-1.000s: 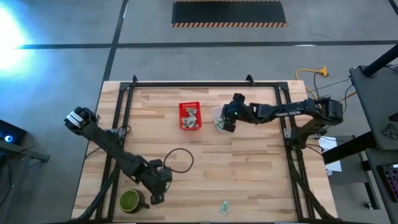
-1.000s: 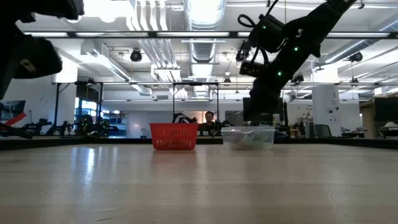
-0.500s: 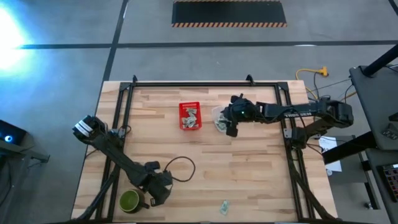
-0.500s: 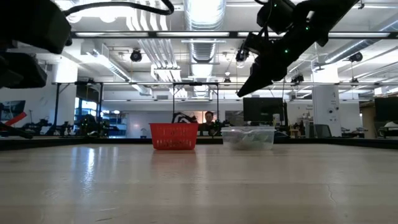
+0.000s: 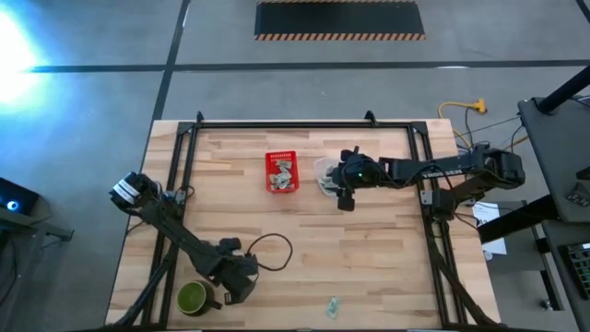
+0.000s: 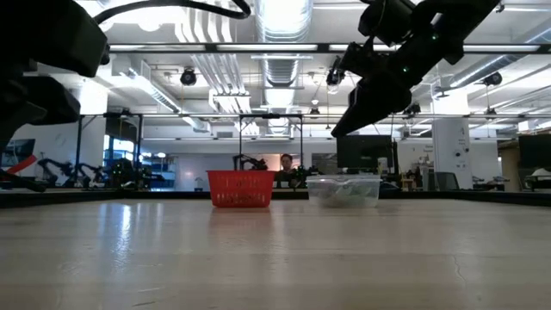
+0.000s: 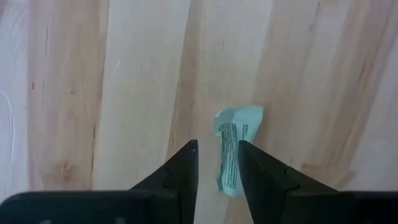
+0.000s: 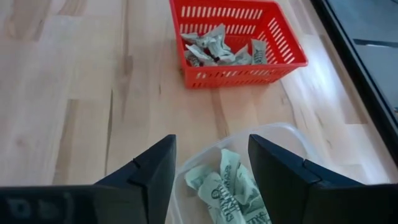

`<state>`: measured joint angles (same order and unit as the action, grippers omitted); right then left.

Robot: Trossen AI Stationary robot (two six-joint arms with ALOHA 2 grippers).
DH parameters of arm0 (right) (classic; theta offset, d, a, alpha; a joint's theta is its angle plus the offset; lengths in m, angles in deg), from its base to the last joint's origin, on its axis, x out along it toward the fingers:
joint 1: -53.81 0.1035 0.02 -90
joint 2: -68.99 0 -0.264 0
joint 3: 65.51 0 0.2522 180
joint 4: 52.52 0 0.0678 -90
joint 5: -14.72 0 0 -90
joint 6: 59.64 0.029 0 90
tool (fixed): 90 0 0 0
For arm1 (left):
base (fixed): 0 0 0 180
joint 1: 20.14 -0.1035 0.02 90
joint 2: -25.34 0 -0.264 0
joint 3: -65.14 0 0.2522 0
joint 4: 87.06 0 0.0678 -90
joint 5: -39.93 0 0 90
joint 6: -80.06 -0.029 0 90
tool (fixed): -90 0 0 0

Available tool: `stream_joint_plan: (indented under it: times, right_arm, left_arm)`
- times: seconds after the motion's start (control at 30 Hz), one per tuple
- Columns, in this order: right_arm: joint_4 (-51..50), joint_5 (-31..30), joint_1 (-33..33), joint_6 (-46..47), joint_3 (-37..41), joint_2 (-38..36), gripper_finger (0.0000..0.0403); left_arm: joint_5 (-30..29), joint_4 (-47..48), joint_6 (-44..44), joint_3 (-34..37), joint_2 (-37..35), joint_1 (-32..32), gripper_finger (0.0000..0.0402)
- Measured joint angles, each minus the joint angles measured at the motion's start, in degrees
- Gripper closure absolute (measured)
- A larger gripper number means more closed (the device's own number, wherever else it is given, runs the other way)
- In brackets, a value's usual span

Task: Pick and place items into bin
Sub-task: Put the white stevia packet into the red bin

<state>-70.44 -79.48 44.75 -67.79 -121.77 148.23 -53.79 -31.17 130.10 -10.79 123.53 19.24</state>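
Hovering spread, right claw (image 8: 211, 180) over clear tub (image 8: 292, 140)'s wrappers (image 8: 230, 183) (left claw (image 7: 217, 168) spread).

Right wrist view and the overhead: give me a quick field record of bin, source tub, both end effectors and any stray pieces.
bin: red basket at table centre-back, several wrappers inside
source: clear tub right of the basket, green-and-white wrappers in it
right end effector: raised above the tub's near edge, fingers open, nothing between them
left end effector: at the near-left of the table beside the green mug, open
stray: one wrapper alone near the front edge, ahead of the left end effector in its wrist view
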Motion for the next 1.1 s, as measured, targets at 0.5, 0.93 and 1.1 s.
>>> stream_joint_plan:
  times: [0.5, 0.93, 1.1]
  right_arm:
    - [0.21, -0.04, 0.09, 0.73, 1.70, 0.00, 0.0216]
    - [0.24, -0.04, 0.07, 1.32, 1.79, 0.00, 0.0220]
    - [0.22, -0.04, 0.07, 1.28, 1.79, 0.00, 0.0221]
  left_arm:
    - [-0.70, -5.56, -2.51, 0.69, 0.07, -0.02, 0.0225]
    - [1.93, -9.24, -2.47, 3.50, 0.13, 0.00, 0.0223]
    - [2.02, -9.20, -2.47, 4.05, 0.13, 0.02, 0.0223]
